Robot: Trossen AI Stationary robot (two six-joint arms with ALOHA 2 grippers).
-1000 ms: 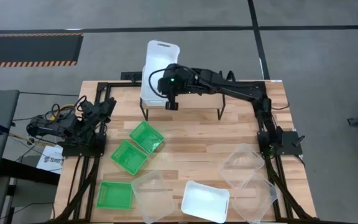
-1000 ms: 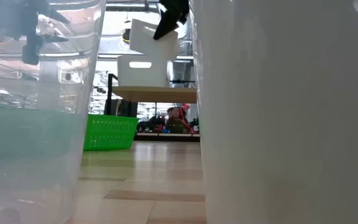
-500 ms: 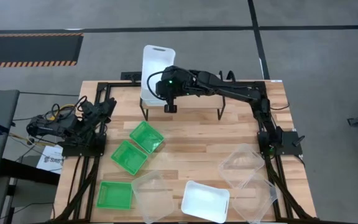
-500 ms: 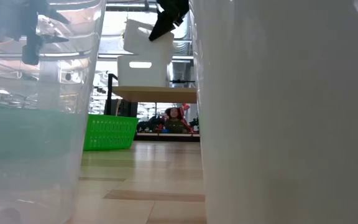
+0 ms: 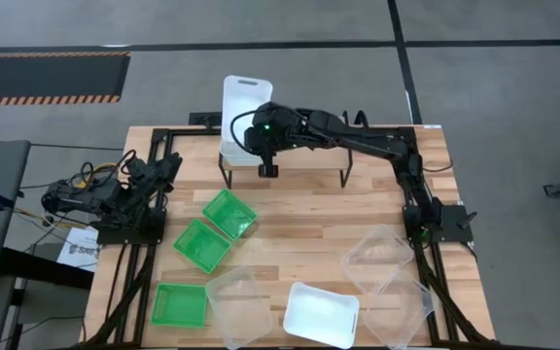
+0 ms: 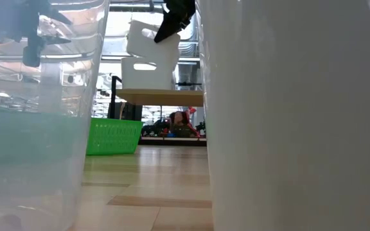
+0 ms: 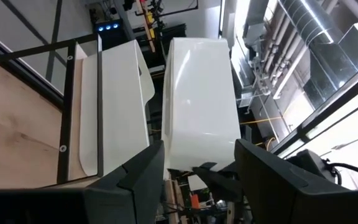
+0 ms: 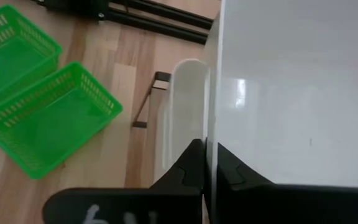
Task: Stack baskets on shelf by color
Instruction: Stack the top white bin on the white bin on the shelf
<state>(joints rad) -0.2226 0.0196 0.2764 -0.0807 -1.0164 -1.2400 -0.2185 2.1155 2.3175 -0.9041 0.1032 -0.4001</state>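
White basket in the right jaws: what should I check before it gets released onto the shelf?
1. Right gripper grip: jaws clamped on the held white basket wall, ok.
2. Held basket level: tilted, not ok.
3. Seated in the lower white basket on the shelf: above it, not nested, not ok.
4. Lined up over lower basket: cannot tell.
5. Left gripper clear of shelf: parked at the table's left side, ok.
6. Third white basket free to pick: nothing on it, ok.

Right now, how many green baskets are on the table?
3, all bright green plastic mesh baskets on the left half of the slatted tabletop: one nearest the shelf, one just below it, one at the front-left edge. None appear hidden.
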